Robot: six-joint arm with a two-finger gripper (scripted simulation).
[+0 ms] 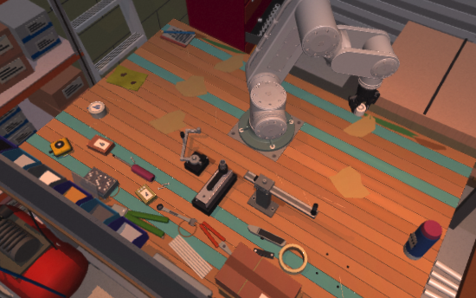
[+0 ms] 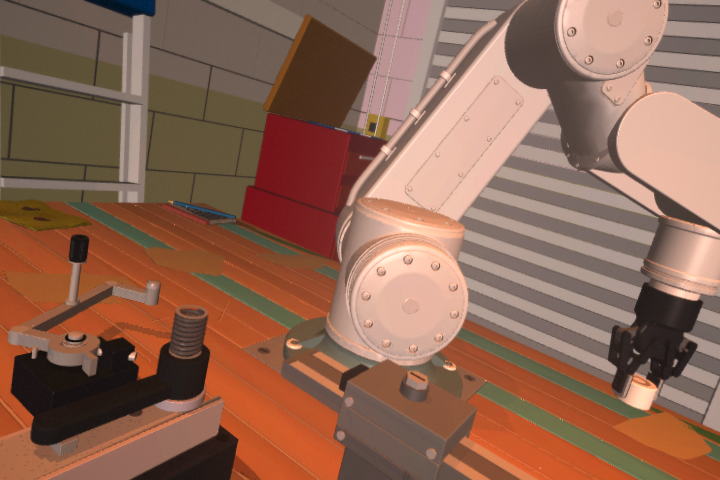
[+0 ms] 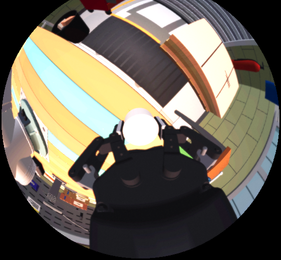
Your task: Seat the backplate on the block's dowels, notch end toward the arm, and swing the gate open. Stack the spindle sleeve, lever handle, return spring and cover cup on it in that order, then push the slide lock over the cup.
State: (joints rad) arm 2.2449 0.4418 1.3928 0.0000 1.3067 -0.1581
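The black lever handle (image 2: 98,403) sits on the backplate (image 1: 213,189) over the block, with the grey return spring (image 2: 188,330) standing upright on its hub. The white cover cup (image 2: 638,390) is held in my closed gripper (image 2: 644,382), at the far right edge of the bench just above a tan patch (image 1: 361,126). The wrist camera shows the cup (image 3: 140,129) between the fingers. The gate arm (image 1: 187,140) stands swung out on its black pivot block. The slide lock (image 1: 264,190) sits on its rail to the right of the block.
The bench's far edge runs just behind the gripper, with cardboard boxes (image 1: 445,73) beyond it. The arm's base (image 1: 269,125) stands between gripper and block. Pliers (image 1: 212,234), a tape ring (image 1: 292,257) and a blue-and-red can (image 1: 422,239) lie near the front.
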